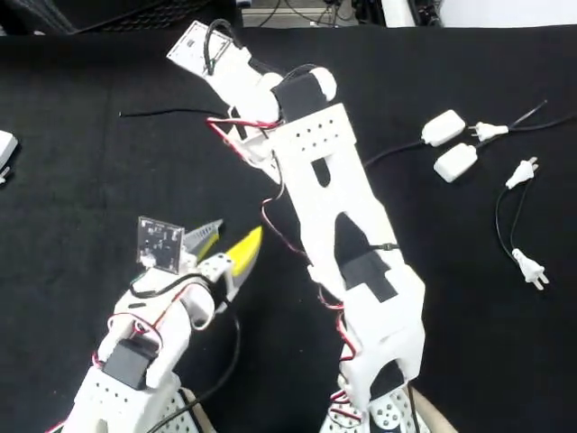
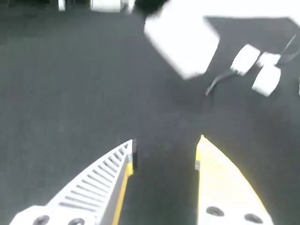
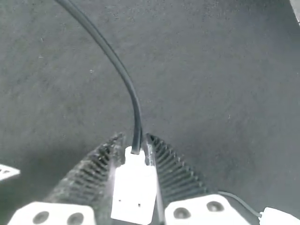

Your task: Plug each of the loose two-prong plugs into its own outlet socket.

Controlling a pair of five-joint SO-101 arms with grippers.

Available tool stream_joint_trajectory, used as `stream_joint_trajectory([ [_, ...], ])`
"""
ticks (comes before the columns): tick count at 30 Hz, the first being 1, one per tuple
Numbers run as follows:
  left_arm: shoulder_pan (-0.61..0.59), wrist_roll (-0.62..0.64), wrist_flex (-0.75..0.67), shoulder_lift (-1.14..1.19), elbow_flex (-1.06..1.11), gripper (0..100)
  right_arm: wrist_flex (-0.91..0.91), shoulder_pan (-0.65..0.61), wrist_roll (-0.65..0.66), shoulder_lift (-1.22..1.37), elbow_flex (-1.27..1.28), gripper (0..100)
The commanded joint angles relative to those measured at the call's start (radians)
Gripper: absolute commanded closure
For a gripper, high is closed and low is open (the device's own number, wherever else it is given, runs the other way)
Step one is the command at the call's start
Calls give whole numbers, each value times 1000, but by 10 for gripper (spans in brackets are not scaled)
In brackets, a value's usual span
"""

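My right gripper is shut on a flat white plug, well above the black mat. The plug's black cable runs out past the fingertips; in the high view the cable trails left from under the right arm's wrist. At the right lie two white outlet sockets and three loose two-prong plugs. My left gripper hangs open with nothing in it over bare mat at the lower left. It faces the sockets, which are far off.
The right arm stretches diagonally across the middle of the black mat, between the left gripper and the sockets. A white object sits at the left edge. Thin black cables loop around the loose plugs at the right.
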Motion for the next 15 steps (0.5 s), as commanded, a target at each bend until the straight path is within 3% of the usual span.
stream_joint_trajectory([
  [1, 27, 11, -140, -5, 16, 776, -14, 11, -12, -7, -38, 987],
  [6, 27, 11, -298, -5, 16, 776, -18, 6, -26, -7, -30, 987],
  [9, 16, 11, -358, -5, 16, 776, -18, -15, -118, -7, -31, 987],
  [15, 10, 11, -365, 5, 16, 777, 3, -80, -187, -18, -41, 987],
])
